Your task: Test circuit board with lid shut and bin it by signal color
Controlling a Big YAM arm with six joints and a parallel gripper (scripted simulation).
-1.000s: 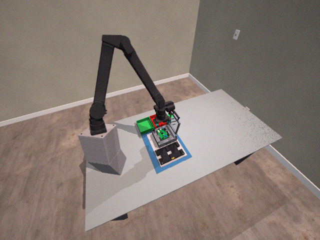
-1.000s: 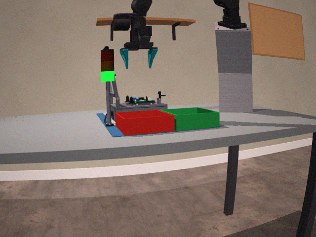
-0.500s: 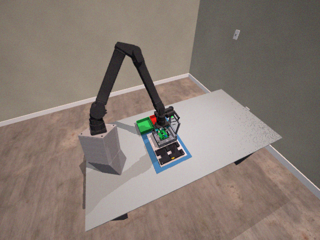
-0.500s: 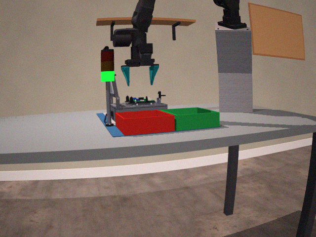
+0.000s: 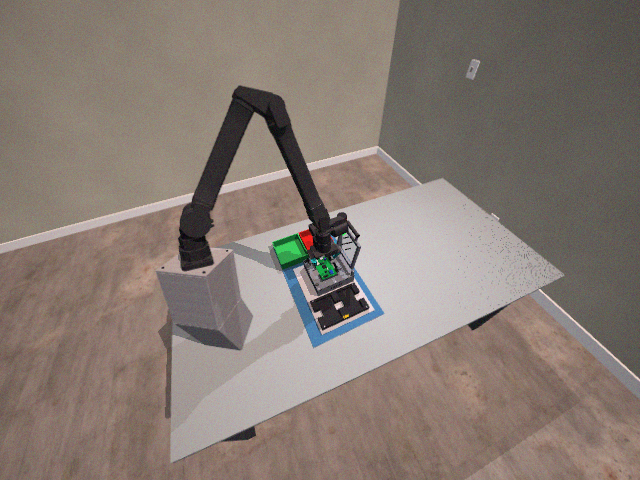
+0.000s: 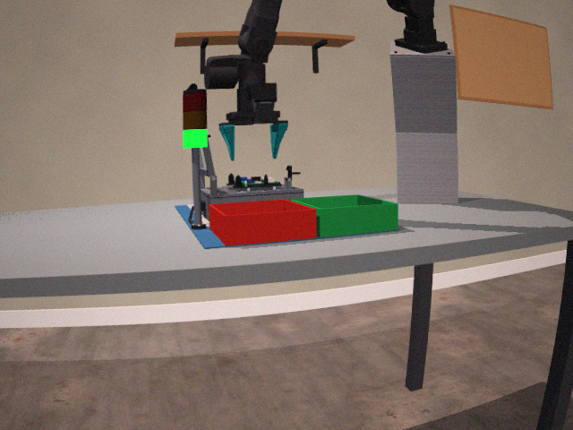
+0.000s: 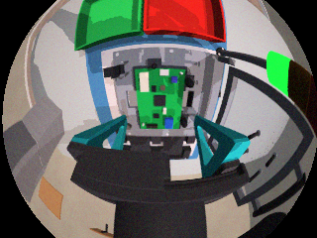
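The green circuit board [image 5: 326, 269] [image 6: 258, 182] [image 7: 158, 97] lies face up on the grey tester [image 5: 330, 283] [image 6: 259, 192] [image 7: 123, 93]. The tester's lid [image 5: 353, 251] [image 7: 261, 102] stands open. My gripper [image 6: 252, 147] [image 7: 161, 139] is open and empty, with teal fingers spread wide. It hangs straight above the board, a short way over it. The signal tower [image 6: 194, 121] [image 7: 280, 69] beside the tester shows green. The green bin [image 5: 289, 250] [image 6: 358, 217] [image 7: 109, 14] and the red bin [image 5: 306, 238] [image 6: 261, 223] [image 7: 185, 8] stand side by side behind the tester.
The black two-pocket tray [image 5: 339, 307] lies empty on the blue bench mat [image 5: 317, 335] [image 6: 203, 235] in front of the tester. The latch hook [image 6: 289, 173] stands on the tester's edge. The arm's grey pedestal [image 5: 206, 297] [image 6: 425, 124] stands on the table's left side.
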